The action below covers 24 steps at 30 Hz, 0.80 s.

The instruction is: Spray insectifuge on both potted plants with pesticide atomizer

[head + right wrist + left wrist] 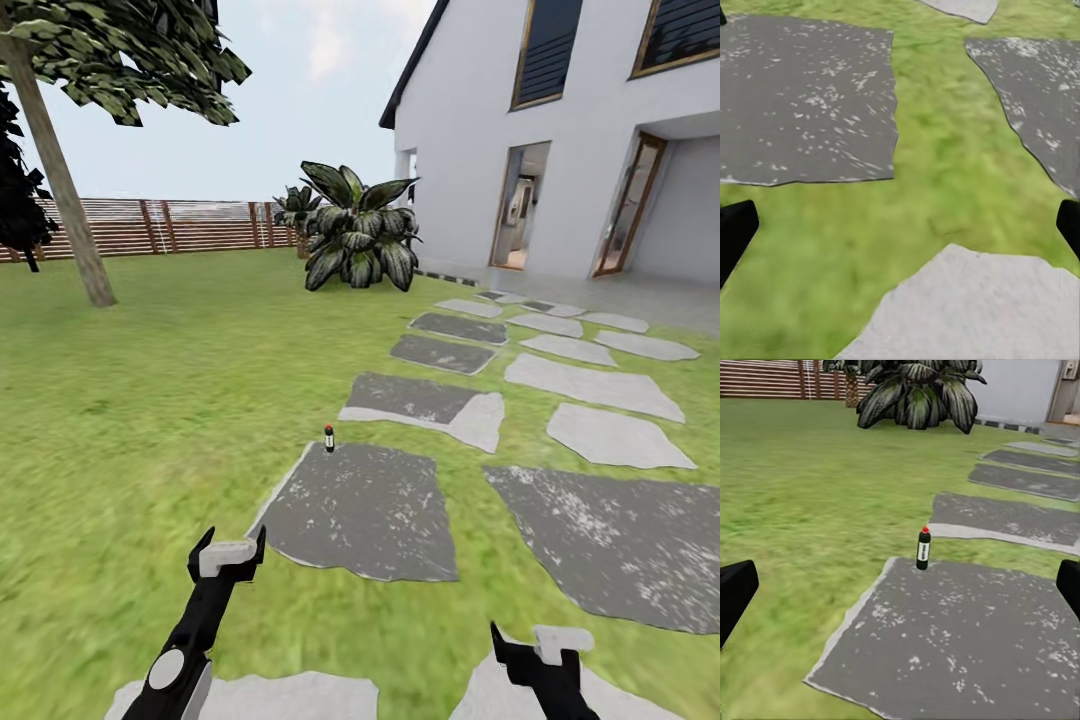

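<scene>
Black atomizer [923, 549], red cap, white label, upright on stepping stone [960, 645].

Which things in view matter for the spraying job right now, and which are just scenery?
Job:
- pesticide atomizer, upright at the far edge of a stepping stone
- left gripper, open and empty
- right gripper, open and empty
- big leafy plant

Scenery:
- fence
- tree
- house

Home garden, lawn [150, 400], stepping stones [360, 510], wooden fence [180, 225], white house [470, 130]
</scene>
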Motion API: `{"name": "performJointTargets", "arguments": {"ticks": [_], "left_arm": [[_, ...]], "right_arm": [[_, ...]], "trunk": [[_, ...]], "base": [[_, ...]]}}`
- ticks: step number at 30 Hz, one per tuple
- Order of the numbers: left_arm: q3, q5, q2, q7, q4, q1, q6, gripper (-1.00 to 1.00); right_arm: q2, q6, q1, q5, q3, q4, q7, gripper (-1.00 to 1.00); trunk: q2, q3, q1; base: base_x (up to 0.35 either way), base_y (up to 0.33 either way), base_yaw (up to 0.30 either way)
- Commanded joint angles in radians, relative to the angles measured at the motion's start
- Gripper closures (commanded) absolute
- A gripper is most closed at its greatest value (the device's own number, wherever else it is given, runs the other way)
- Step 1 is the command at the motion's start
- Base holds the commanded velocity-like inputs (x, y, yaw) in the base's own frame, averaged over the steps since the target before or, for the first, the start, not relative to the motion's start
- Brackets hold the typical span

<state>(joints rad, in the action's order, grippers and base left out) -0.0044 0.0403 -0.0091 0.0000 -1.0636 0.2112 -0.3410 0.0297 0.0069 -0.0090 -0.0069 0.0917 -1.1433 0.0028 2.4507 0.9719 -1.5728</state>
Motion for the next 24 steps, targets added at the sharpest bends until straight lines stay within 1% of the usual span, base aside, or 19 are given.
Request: {"name": "performJointTargets", "arguments": {"ticks": [1, 9, 12, 16, 24], "left_arm": [[-0.001, 0.004, 0.0, 0.0, 0.001, 0.0, -0.003, -1.0], [-0.002, 0.004, 0.0, 0.0, 0.001, 0.0, -0.003, -1.0], [-0.002, 0.004, 0.0, 0.0, 0.001, 0.0, -0.004, -1.0], [-0.002, 0.004, 0.0, 0.0, 0.001, 0.0, -0.004, -1.0], [-0.002, 0.004, 0.0, 0.0, 0.001, 0.0, -0.004, -1.0]], "right_arm": [[0.0, 0.001, 0.0, -0.001, 0.0, -0.001, 0.0, -1.0], [0.001, 0.001, 0.0, -0.001, 0.0, -0.001, 0.0, -1.0], [0.001, 0.001, 0.0, -0.001, 0.0, -0.001, 0.001, -1.0], [0.0, 0.001, 0.0, -0.001, 0.0, -0.001, 0.003, -1.0], [0.001, 0.001, 0.0, -0.001, 0.0, -0.001, 0.005, -1.0]], "trunk": [[0.0, 0.001, 0.0], [0.0, 0.001, 0.0], [0.0, 0.001, 0.0], [0.0, 0.0, 0.0], [0.0, -0.003, 0.0]], "base": [[0.299, 0.232, 0.0], [0.299, 0.232, -0.002], [0.299, 0.232, -0.088], [0.299, 0.232, -0.179], [0.299, 0.232, -0.248]]}}
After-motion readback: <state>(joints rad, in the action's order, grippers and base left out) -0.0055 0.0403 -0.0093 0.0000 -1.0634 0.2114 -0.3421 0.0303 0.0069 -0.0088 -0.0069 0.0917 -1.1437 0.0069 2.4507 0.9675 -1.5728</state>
